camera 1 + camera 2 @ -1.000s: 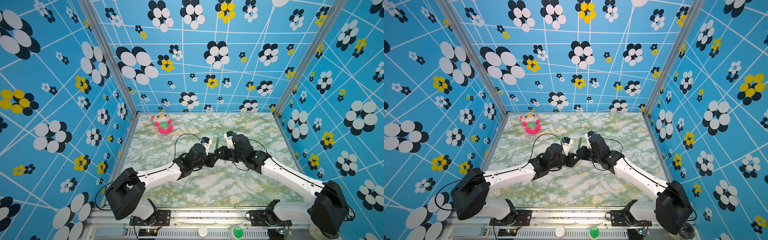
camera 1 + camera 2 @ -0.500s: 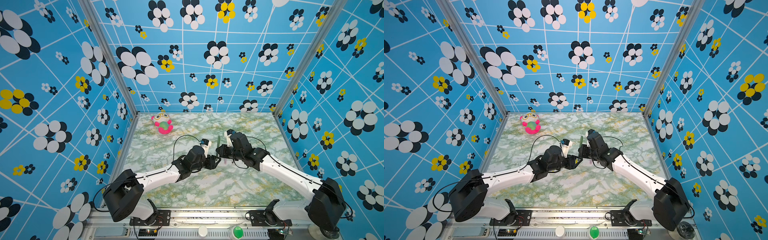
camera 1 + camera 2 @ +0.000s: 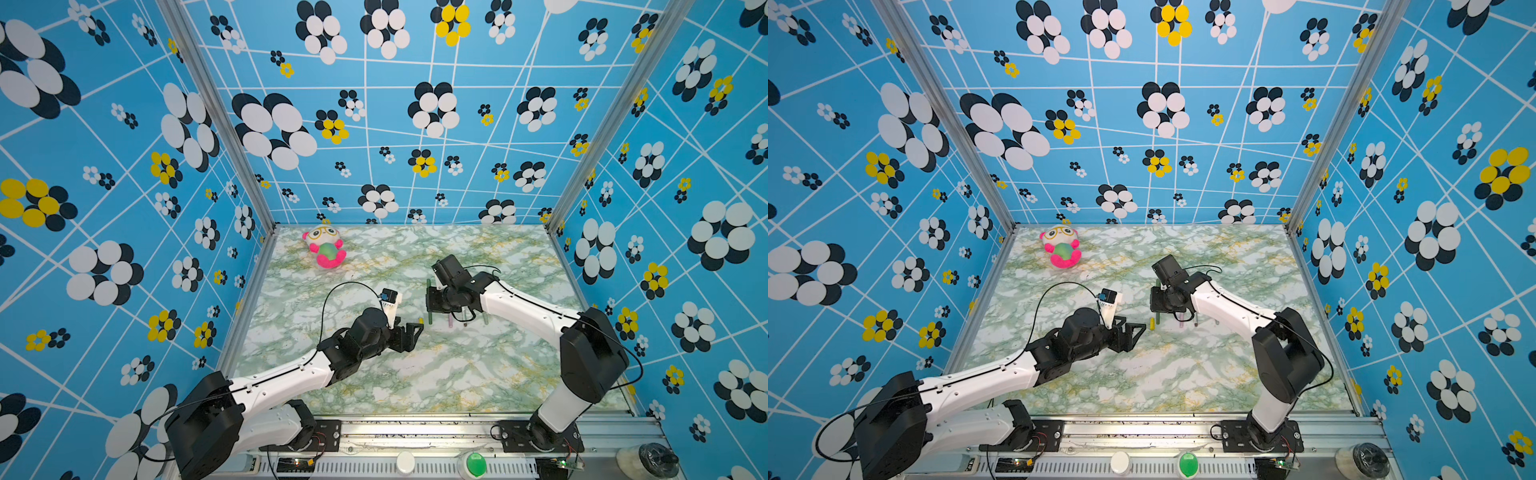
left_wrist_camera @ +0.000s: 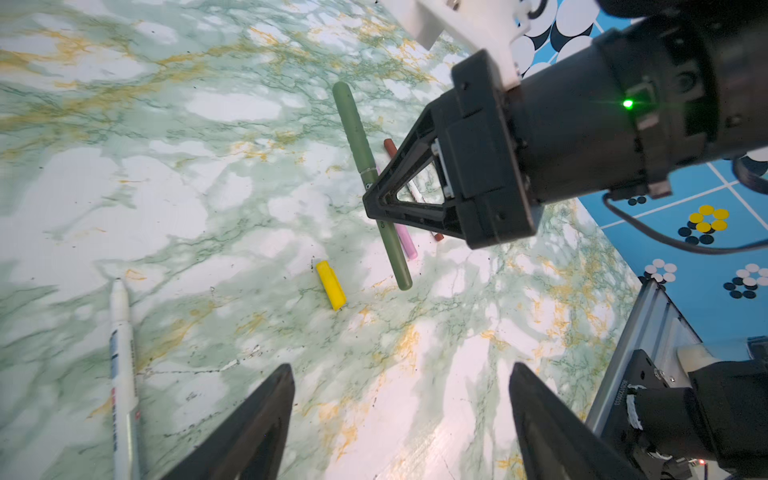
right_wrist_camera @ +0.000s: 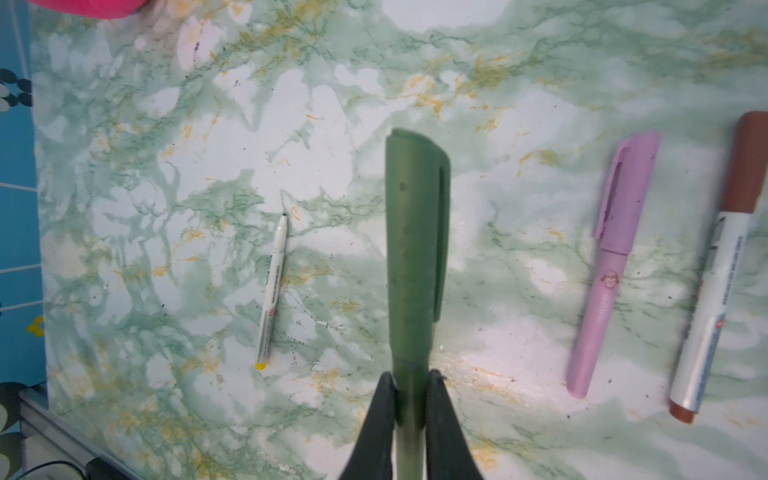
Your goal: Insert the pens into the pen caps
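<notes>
On the marble table, the right gripper is clamped on the barrel of the dark green pen, already capped, so that arm looks occupied. The left gripper stands wide and empty. The uncapped white pen lies flat off to its left, tip pointing far. The yellow cap lies just beyond the left fingertips, toward the far right, its long axis running roughly along the jaws' reach. The two arms are about equally near to it.

right tool, gripping green pen — capped
</notes>
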`<state>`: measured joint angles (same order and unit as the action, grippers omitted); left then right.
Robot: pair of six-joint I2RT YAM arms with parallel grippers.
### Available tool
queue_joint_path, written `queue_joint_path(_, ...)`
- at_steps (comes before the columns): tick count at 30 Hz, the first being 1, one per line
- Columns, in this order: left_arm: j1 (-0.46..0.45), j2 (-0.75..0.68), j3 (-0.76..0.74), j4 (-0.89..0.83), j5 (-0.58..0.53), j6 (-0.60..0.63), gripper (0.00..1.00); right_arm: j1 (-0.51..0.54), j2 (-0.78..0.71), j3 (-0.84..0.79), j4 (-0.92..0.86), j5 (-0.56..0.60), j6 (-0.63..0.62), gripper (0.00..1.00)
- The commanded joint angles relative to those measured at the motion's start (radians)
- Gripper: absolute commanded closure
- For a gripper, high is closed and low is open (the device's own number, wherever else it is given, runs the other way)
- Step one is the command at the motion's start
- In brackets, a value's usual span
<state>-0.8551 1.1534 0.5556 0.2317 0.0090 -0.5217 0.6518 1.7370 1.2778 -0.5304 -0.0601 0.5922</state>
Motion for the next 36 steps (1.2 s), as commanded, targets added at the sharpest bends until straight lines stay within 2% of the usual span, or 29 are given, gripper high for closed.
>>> queue_joint_path(1,0.011,-0.034,-0.024,-0.008,-0.045,0.042,0.15,-0.014,0.063,0.068,-0.116,0.006,-0.029,0.87)
queue_joint_path(10,0.03,-0.112,-0.087,0.021,-0.071,0.057,0.04,-0.047,0.194,0.127,-0.154,0.004,-0.019,0.87)
queue_joint_path(36,0.064,-0.128,-0.1,0.029,-0.039,0.041,0.01,-0.088,0.3,0.14,-0.109,-0.015,-0.002,0.85)
